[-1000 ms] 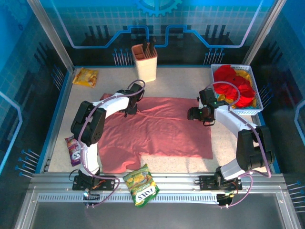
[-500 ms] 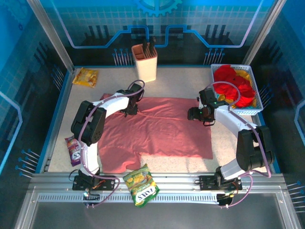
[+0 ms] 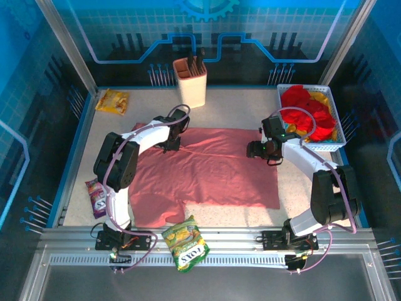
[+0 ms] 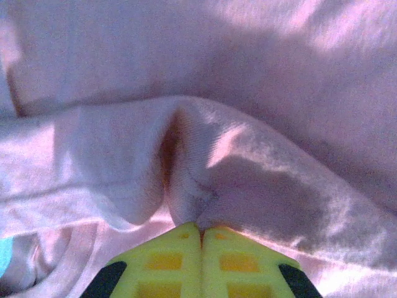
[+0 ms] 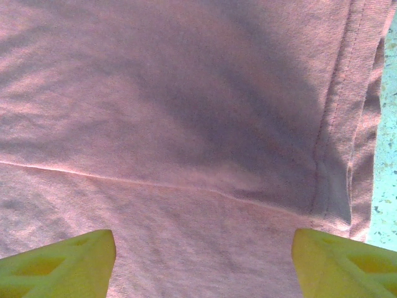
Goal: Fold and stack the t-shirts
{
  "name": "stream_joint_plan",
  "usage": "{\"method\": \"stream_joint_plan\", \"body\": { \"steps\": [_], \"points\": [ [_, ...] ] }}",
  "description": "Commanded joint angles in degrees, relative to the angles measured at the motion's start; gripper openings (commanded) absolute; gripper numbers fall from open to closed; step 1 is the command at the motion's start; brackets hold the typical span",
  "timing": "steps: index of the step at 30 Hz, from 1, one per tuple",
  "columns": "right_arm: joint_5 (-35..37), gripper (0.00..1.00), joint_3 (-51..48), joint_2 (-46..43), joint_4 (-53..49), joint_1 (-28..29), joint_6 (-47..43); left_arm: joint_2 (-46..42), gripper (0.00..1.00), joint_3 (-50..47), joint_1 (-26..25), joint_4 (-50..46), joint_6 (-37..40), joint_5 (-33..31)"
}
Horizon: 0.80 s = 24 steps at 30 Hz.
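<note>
A dusty salmon-pink t-shirt [image 3: 207,166] lies spread flat across the middle of the table. My left gripper [image 3: 172,145] is down at its far left edge. In the left wrist view the left gripper [image 4: 200,231] has its yellow jaws pressed together on a raised pinch of the pink cloth [image 4: 205,161]. My right gripper [image 3: 252,150] hovers at the shirt's far right part. In the right wrist view the right gripper [image 5: 201,261] is open, fingers wide apart over flat cloth [image 5: 186,124] near the hem [image 5: 335,124]. Red and yellow t-shirts [image 3: 310,113] lie heaped in a basket.
The white basket [image 3: 322,148] stands at the back right. A beige holder [image 3: 190,81] stands at the back centre. Snack packets lie at the back left [image 3: 113,100], the left edge [image 3: 95,197] and the front rail [image 3: 185,241]. Bare tabletop [image 5: 388,155] shows beyond the hem.
My left gripper has closed on a pinch of the pink shirt. Neither arm has visibly shifted, and the right gripper stays open.
</note>
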Motion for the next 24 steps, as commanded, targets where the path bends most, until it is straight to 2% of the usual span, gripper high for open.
{"method": "stream_joint_plan", "body": {
  "steps": [1, 8, 18, 22, 23, 24],
  "points": [
    [0.1, 0.75, -0.2, -0.2, -1.0, 0.4, -0.7, -3.9, 0.0, 1.8, -2.0, -9.9, -3.4, -1.9],
    [0.1, 0.75, -0.6, -1.1, -1.3, 0.3, -0.9, -5.2, 0.0, 1.1, -6.4, -23.0, -10.7, -3.2],
    [-0.6, 0.75, -1.2, -1.6, -1.0, 0.4, -0.8, -5.9, 0.01, 0.7, -13.4, -33.3, -18.8, -2.2],
    [-1.2, 0.75, -1.0, -1.3, -0.9, 0.3, -0.8, -3.5, 0.07, 0.7, -14.9, -32.9, -19.6, -1.2],
    [-1.4, 0.75, -0.9, -1.2, -1.0, 0.4, -0.8, -3.0, 0.11, 0.8, -14.8, -32.8, -19.4, -1.3],
    [-1.5, 0.75, -0.9, -1.1, -0.9, 0.3, -0.8, -2.4, 0.22, 1.1, -14.9, -32.7, -19.0, -1.5]
  ]
}}
